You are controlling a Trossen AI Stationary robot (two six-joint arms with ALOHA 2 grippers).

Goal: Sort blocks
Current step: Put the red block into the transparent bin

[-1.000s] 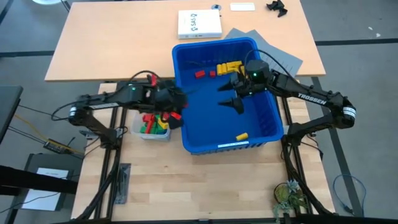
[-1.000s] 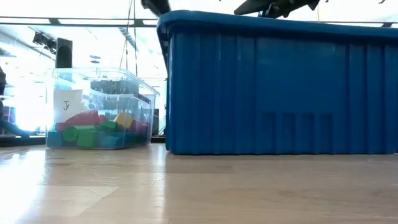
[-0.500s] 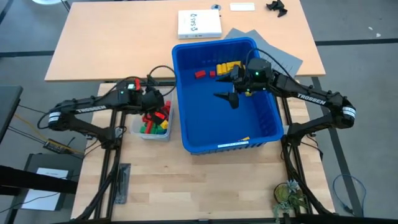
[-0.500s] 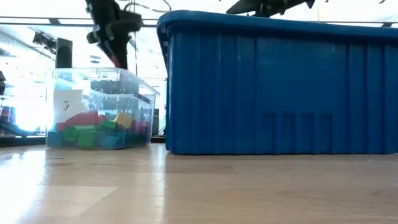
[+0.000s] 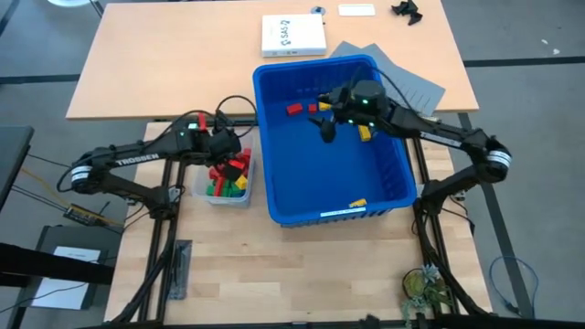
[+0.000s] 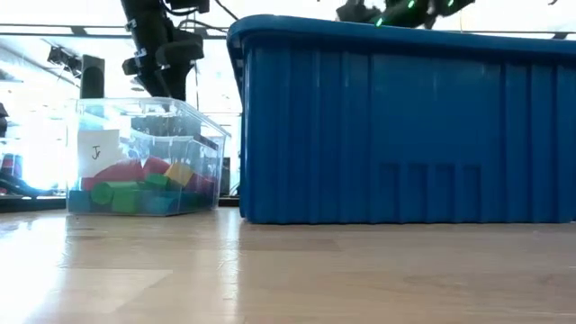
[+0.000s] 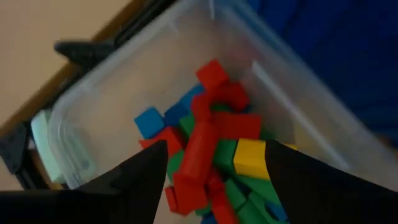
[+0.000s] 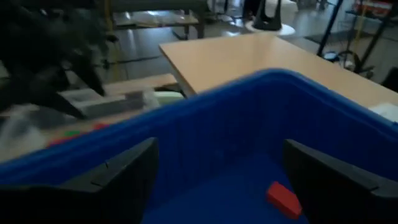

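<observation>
The small red, yellow, blue and green plastic blocks (image 7: pixel 214 152) mostly fill the small clear plastic tub (image 5: pixel 199 191), with a few left in the large blue plastic bin (image 5: pixel 384 178). The left gripper (image 7: pixel 214 171) has moved from the bin to above the tub, jaws now apart and empty, probably having just dropped a block. The right gripper (image 5: pixel 327 130), jaws wide apart, has shifted toward the red blocks (image 5: pixel 295 109), likely the next pick.

The left arm reaches in from the table's left edge, its left gripper (image 5: pixel 230 163) hanging fingers down with the 2 fingers (image 7: pixel 140 180) spread apart. The right arm stretches from the right edge toward the far side, its right gripper (image 5: pixel 326 126) wide open.
</observation>
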